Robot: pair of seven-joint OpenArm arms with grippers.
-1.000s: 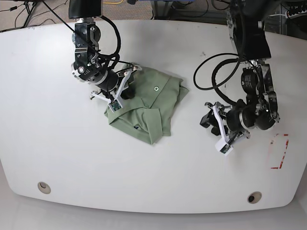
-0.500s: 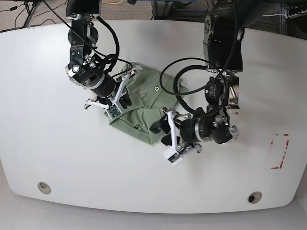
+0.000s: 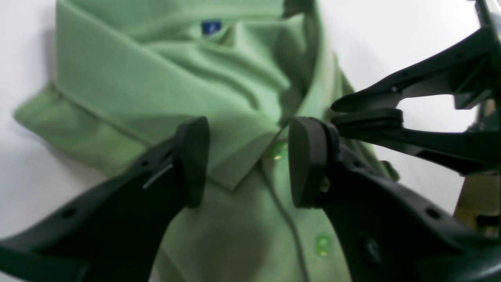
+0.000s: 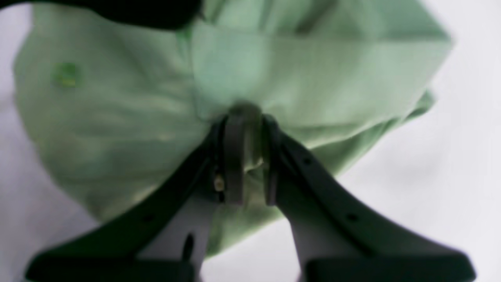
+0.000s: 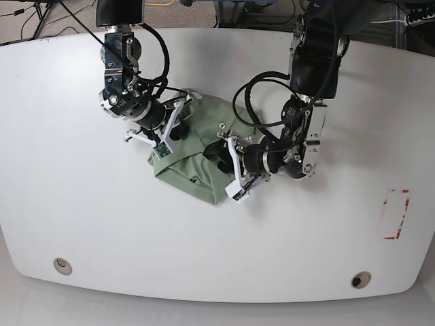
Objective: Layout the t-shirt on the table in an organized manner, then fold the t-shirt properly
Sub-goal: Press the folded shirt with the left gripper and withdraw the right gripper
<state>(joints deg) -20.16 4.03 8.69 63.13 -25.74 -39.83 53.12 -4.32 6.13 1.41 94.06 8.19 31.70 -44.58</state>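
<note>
Since half a second ago: left gripper (image 5: 224, 151) shifted up from over the cloth's edge at its lower corner further onto the cloth itself; right gripper (image 5: 178, 132) edged slightly, otherwise same station at the cloth's opposite side.

Sage-green soft knit t-shirt (image 5: 212, 146) lying bunched and partly folded on the large white smooth table (image 5: 81, 224), between the two grippers. Collar and a row of pale green buttons visible on the garment in the left wrist view.

Left gripper (image 3: 244, 160): jaws standing well apart, nothing between the pads. Directly beyond the gap, the collar point and top button of the t-shirt (image 3: 203, 90). One fingertip (image 3: 193, 156) over the collar flap, the other over the placket side. Contact with the cloth not resolvable. To one side of this gripper, black fingers of the other arm, close by.

Right gripper (image 4: 245, 156): jaws nearly closed, a pinch of green fabric clamped between the pads. Rest of the t-shirt (image 4: 129, 109) spreading away ahead of the fingertips, with a folded edge (image 4: 325, 66) running across beyond them. White table (image 4: 450, 164) showing on both flanks. View blurred; fine detail of the grip lost.

Small red-outlined rectangle mark (image 5: 396, 214) well apart from both grippers, at the table's far side past the left arm. Two round grommet holes (image 5: 62, 265) near the front edge.
</note>
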